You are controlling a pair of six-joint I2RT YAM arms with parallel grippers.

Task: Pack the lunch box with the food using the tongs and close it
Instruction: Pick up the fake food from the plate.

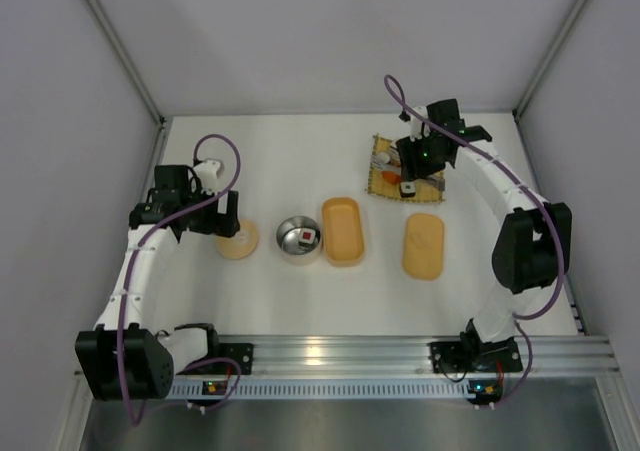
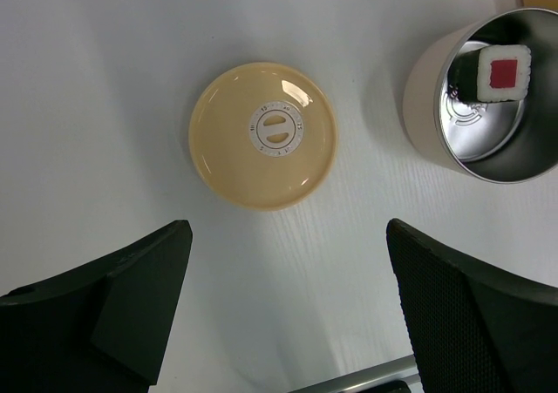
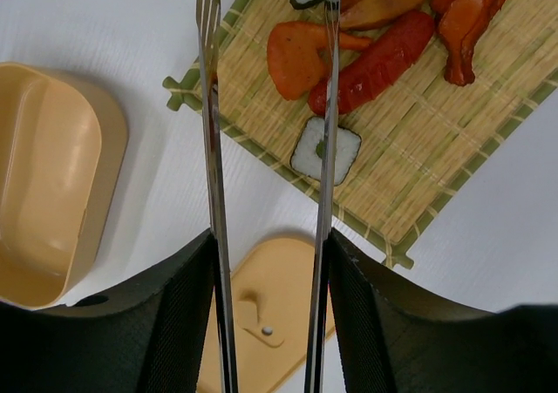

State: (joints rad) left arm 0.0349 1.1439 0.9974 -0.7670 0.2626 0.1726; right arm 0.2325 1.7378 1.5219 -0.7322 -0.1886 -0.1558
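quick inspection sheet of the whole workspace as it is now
surface: white table
job's things: lunch box open, nothing inside; lid flat beside it, apart; food on bamboo mat; one sushi roll in metal bowl; tongs held
clutter: round tan disc beside the bowl
grippers: left claw open above the disc; right claw shut on the tongs, tips over the mat
cables: purple cable looped on each arm
surroundings: white walls, aluminium rail at near edge

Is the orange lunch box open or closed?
Open. The lunch box shows its inside, and its lid lies apart from it.
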